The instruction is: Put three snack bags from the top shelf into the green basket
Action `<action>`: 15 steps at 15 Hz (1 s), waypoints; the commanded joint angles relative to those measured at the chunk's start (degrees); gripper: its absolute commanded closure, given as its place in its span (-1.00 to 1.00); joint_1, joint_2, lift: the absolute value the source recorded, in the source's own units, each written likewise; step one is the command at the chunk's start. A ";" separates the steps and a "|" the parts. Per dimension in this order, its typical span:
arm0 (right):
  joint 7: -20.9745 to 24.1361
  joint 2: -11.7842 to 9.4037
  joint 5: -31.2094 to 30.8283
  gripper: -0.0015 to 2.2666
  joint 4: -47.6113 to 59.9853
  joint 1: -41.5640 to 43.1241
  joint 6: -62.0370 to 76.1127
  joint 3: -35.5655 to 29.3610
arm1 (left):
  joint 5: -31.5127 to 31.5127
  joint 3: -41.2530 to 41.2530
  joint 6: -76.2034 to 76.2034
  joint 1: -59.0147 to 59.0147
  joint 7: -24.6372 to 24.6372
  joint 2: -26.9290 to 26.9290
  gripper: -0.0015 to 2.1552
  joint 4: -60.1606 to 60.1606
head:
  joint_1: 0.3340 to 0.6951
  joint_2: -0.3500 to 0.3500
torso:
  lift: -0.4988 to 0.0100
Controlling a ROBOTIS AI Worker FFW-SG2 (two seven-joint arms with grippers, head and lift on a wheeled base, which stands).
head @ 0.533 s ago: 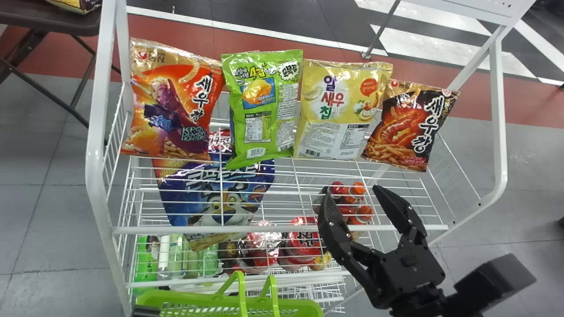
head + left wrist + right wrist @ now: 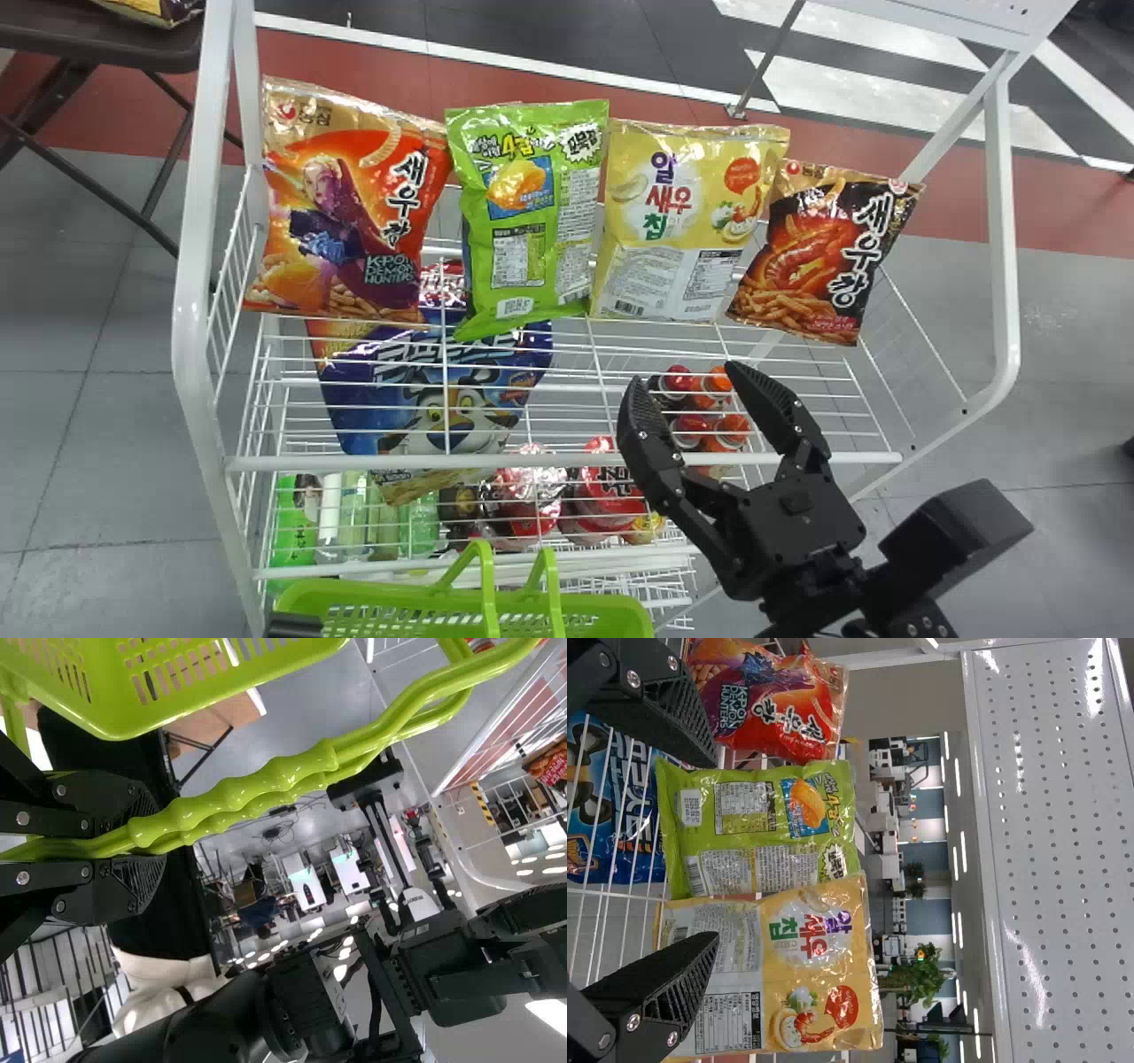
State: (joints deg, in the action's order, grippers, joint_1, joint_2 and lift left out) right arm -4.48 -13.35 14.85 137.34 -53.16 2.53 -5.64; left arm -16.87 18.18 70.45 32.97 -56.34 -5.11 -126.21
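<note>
Grey floor (image 2: 106, 461) behind white rack (image 2: 567, 460). Right claw (image 2: 684, 372) wide, empty, short of the top-shelf snacks: green bag (image 2: 532, 213), yellow bag (image 2: 682, 221) between red bag (image 2: 345, 204) and dark bag (image 2: 833, 257). Left claw (image 2: 158, 838) clamped on handles (image 2: 248, 793) of green basket (image 2: 115, 722). Looks like pick approach; next: center on one bag, advance, close gently.

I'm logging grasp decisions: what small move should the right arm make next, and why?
Probably ease the right gripper toward the green snack bag, fingers open: in the right wrist view they roughly bracket it, while the head view shows them short of it.
</note>
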 commanded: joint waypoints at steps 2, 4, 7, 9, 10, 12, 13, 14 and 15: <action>0.00 -0.10 -0.09 -0.88 -0.40 0.25 0.15 -0.07 | -0.01 0.01 -0.18 0.08 0.00 0.01 0.99 0.00 | 1.00 -1.00 | 0.77; 0.00 -0.10 -0.18 -0.88 -0.49 0.52 0.15 0.02 | -0.01 0.01 -0.18 0.08 0.00 0.01 0.99 0.00 | 1.00 -1.00 | 0.77; -0.09 -0.54 -0.35 -0.88 -2.07 2.89 -0.91 0.99 | -0.01 0.01 -0.18 0.08 -0.09 0.01 0.99 0.00 | 1.00 -1.00 | 0.77; -0.09 -1.15 -1.41 -0.88 -3.48 6.05 -0.73 3.27 | 0.34 0.19 -0.70 0.16 0.09 0.01 0.99 0.09 | 1.00 -1.00 | 0.77; -0.18 -1.50 -2.46 -0.88 -4.88 8.43 -0.03 5.20 | 0.78 0.45 -0.70 0.25 0.26 0.01 0.99 0.09 | 1.00 -1.00 | 0.77; -0.27 -1.77 -3.34 -0.88 -6.20 12.56 -0.03 7.67 | 1.31 0.80 -0.70 -0.01 0.44 -0.16 0.99 0.00 | 1.00 -1.00 | 0.77; -0.27 -1.86 -4.22 -0.88 -6.73 15.19 -1.26 9.25 | 1.31 0.89 -0.70 -0.19 0.53 -0.25 0.99 0.00 | 1.00 -1.00 | 0.77; -0.18 -1.86 -5.27 -0.88 -7.26 17.57 -3.89 10.83 | 1.40 0.98 -0.70 -0.19 0.53 -0.25 0.99 -0.09 | 1.00 -1.00 | 0.77; -0.18 -1.68 -5.45 -0.88 -8.93 20.73 -4.95 12.50 | 1.49 0.98 -0.53 -0.19 0.70 -0.25 0.99 -0.17 | 1.00 -1.00 | 0.77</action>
State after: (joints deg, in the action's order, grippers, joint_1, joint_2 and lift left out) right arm -4.66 -15.15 10.13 130.11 -36.41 -0.34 4.62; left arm -15.52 19.12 69.81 32.82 -55.74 -5.33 -126.26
